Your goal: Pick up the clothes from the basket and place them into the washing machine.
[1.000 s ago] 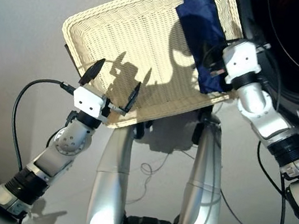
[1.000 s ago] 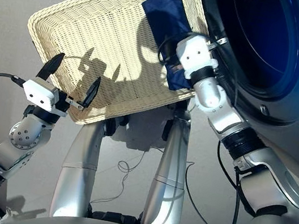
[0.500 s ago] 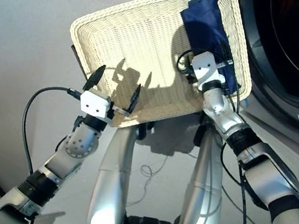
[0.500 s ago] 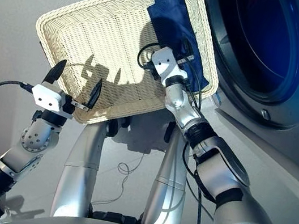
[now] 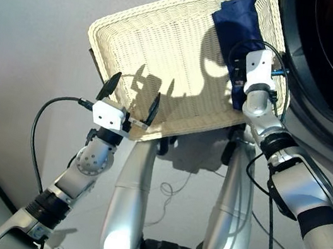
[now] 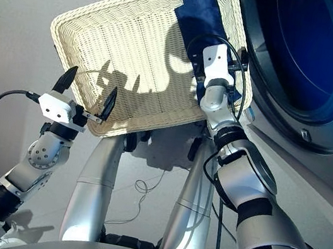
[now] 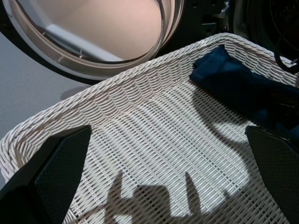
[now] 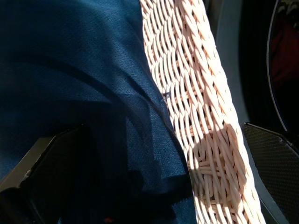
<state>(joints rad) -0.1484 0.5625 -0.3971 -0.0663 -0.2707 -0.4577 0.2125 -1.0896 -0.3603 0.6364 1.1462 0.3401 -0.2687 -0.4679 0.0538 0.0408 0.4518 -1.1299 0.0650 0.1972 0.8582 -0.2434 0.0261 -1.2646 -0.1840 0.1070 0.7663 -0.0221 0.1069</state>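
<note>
While the robot looks down over its arms, the head views show the shallow cream-white woven wicker basket standing just left of the dark grey washing machine, whose round porthole fills the far right. Only one garment lies in the basket: the folded navy blue garment, along the basket's right side, close against the rim nearest the machine. The rest of the woven floor is bare and crossed by the arms' shadows. The left gripper hovers at the basket's near rim with its two black fingers spread wide apart and nothing between them. The right gripper is down on the near end of the navy garment, by the basket's right rim; from here its fingers are hidden behind the white wrist housing. No brand, label or writing can be read on the machine or the basket.

From the left wrist, the two black fingers stand wide apart over the bare wicker, with the navy garment at the far right and the round glass-bowl door of the machine beyond the far rim.

From the right wrist, the fingers are parted, one on the navy cloth, the other outside the wicker rim. They straddle rim and cloth, gripping neither.
</note>
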